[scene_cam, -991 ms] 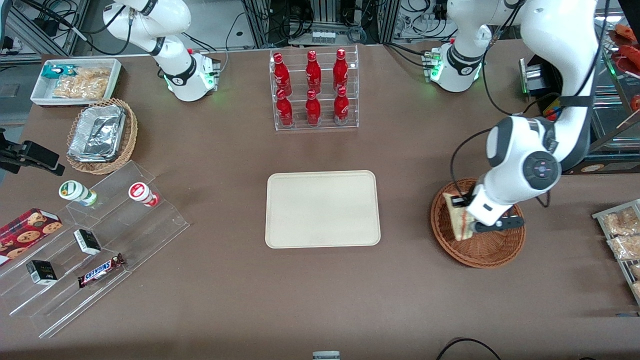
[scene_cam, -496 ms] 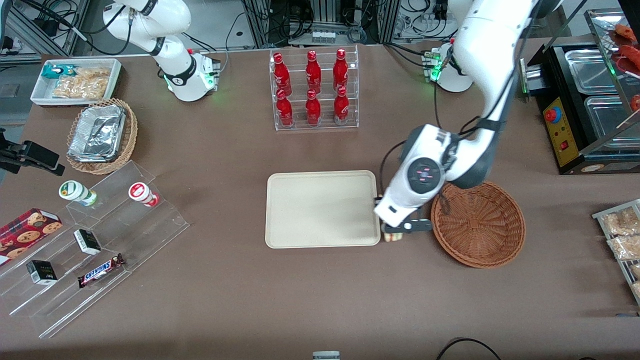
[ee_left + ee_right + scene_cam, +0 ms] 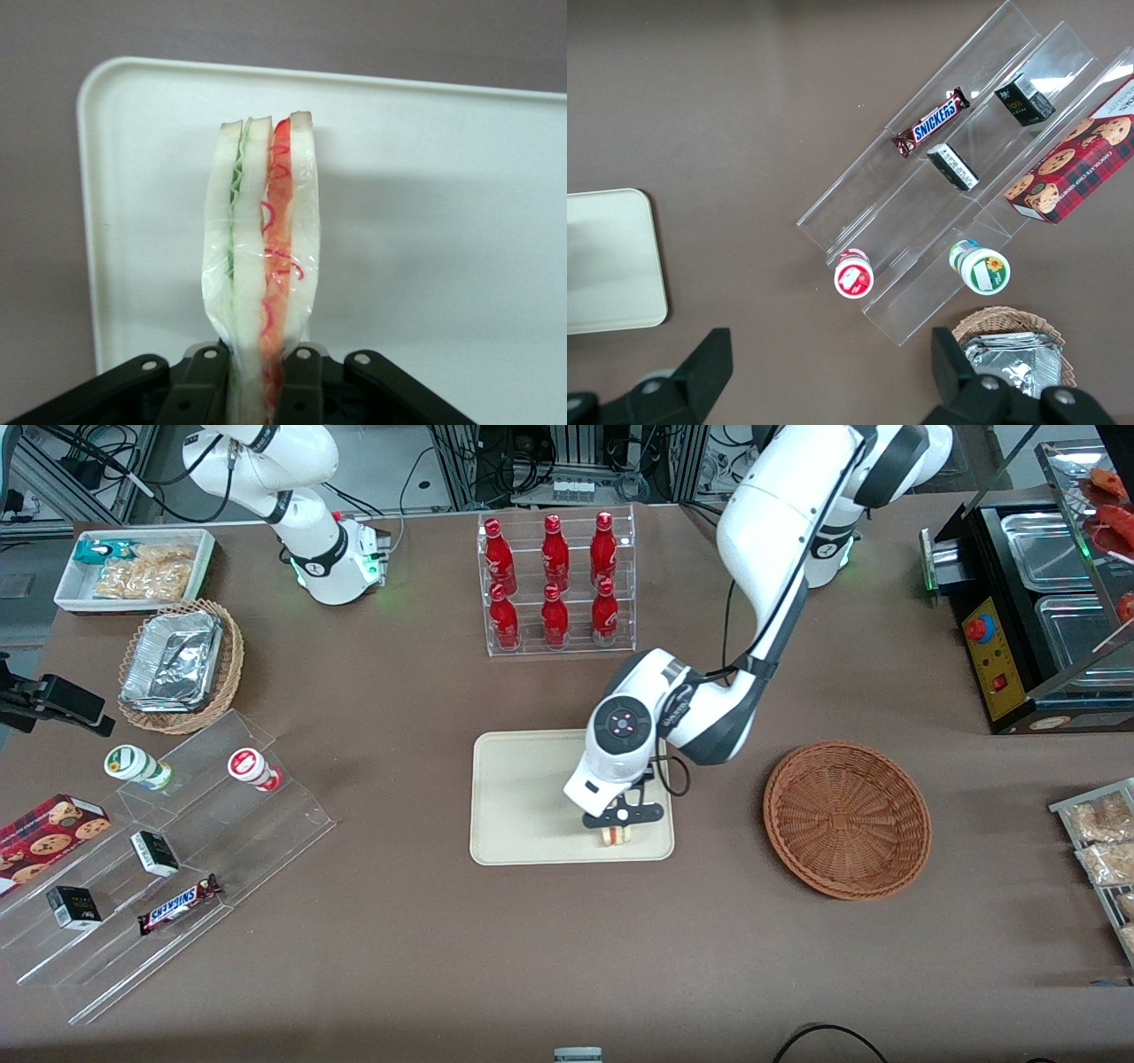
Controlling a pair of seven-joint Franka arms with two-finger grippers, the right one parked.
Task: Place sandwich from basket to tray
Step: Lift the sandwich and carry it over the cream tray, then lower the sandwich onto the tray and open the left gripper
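My left gripper (image 3: 617, 824) is shut on the sandwich (image 3: 615, 835), a plastic-wrapped white bread wedge with red and green filling. It holds it over the beige tray (image 3: 523, 797), above the part nearest the front camera and the basket. In the left wrist view the sandwich (image 3: 261, 257) stands on edge between the two black fingers (image 3: 205, 381), with the tray (image 3: 425, 221) beneath it. I cannot tell whether it touches the tray. The reddish-brown wicker basket (image 3: 846, 819) sits empty beside the tray, toward the working arm's end.
A clear rack of red bottles (image 3: 555, 580) stands farther from the front camera than the tray. Clear acrylic shelves (image 3: 168, 850) with snacks, a tan basket of foil trays (image 3: 177, 664) and a white snack bin (image 3: 133, 567) lie toward the parked arm's end.
My gripper lifted the sandwich out of the basket and carried it sideways across the tray's rim to above the tray. The basket is now empty.
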